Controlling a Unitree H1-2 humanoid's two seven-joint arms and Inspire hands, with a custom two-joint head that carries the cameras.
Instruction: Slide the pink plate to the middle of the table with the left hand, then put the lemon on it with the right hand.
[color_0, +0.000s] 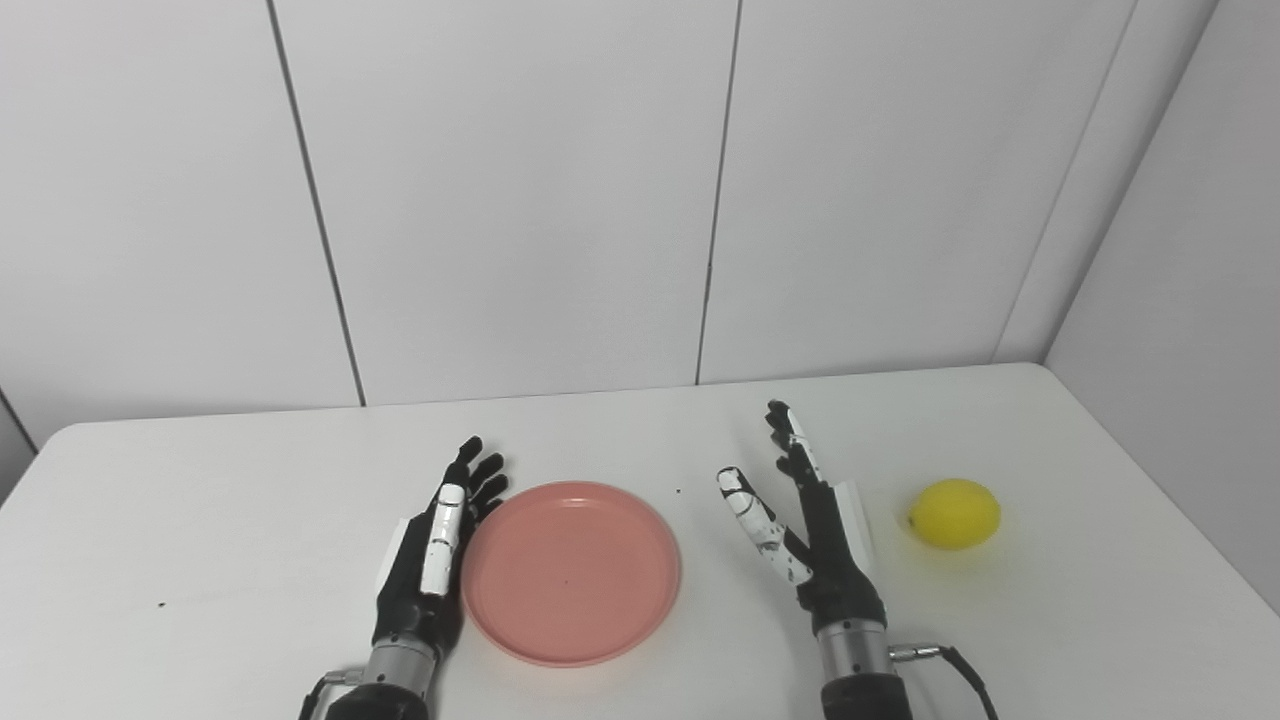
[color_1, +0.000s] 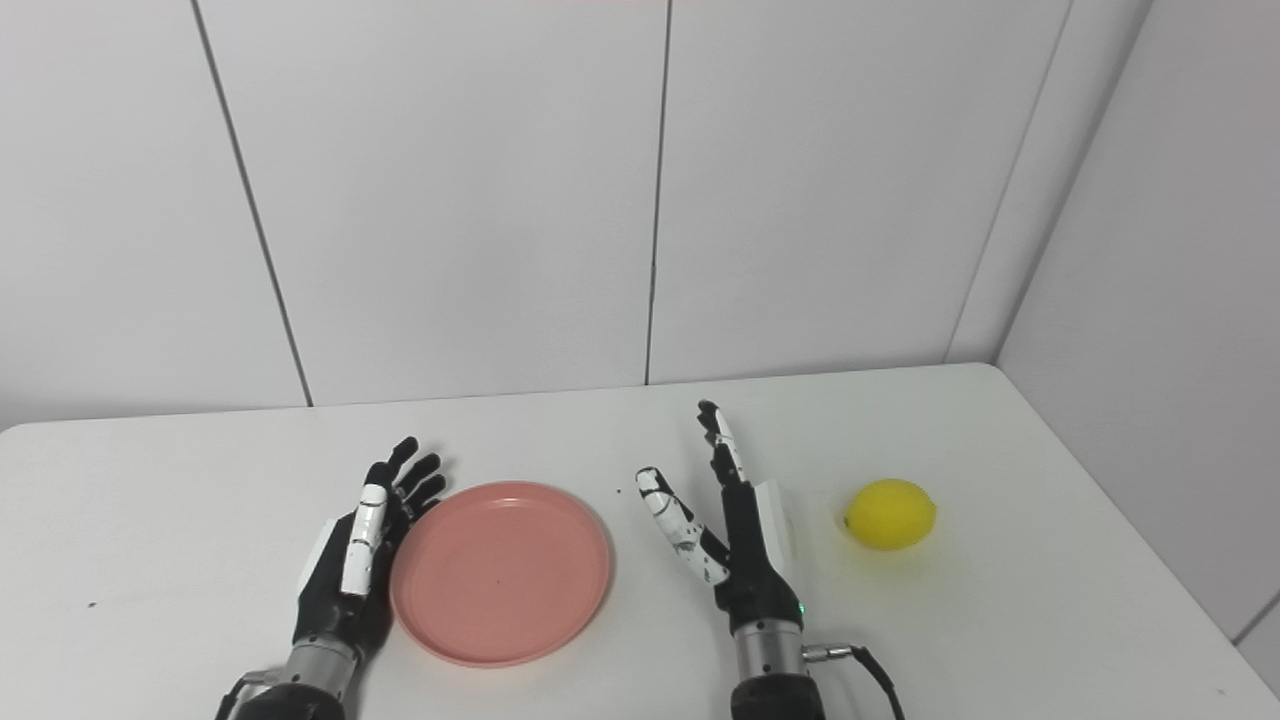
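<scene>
The pink plate (color_0: 570, 572) lay flat on the white worktop (color_0: 200, 500), directly to the inner side of the left hand (color_0: 432, 560). That hand stood on edge with its fingers (color_0: 478, 478) stretched forward and slightly spread, holding nothing; its palm side sat right against the plate's left rim, though actual contact could not be confirmed. The right hand (color_0: 812, 520) was also open and empty, upright on its edge, thumb (color_0: 757, 522) angled away toward the plate and the other fingers pointing to the far wall (color_0: 520, 200). A strip of bare worktop separated it from the plate's right rim. The lemon (color_0: 954, 513) rested on the worktop on the outer side of the right hand, near the back of it but clearly apart, roughly level with the hand's palm. A cable (color_0: 960, 670) ran off the right wrist.
</scene>
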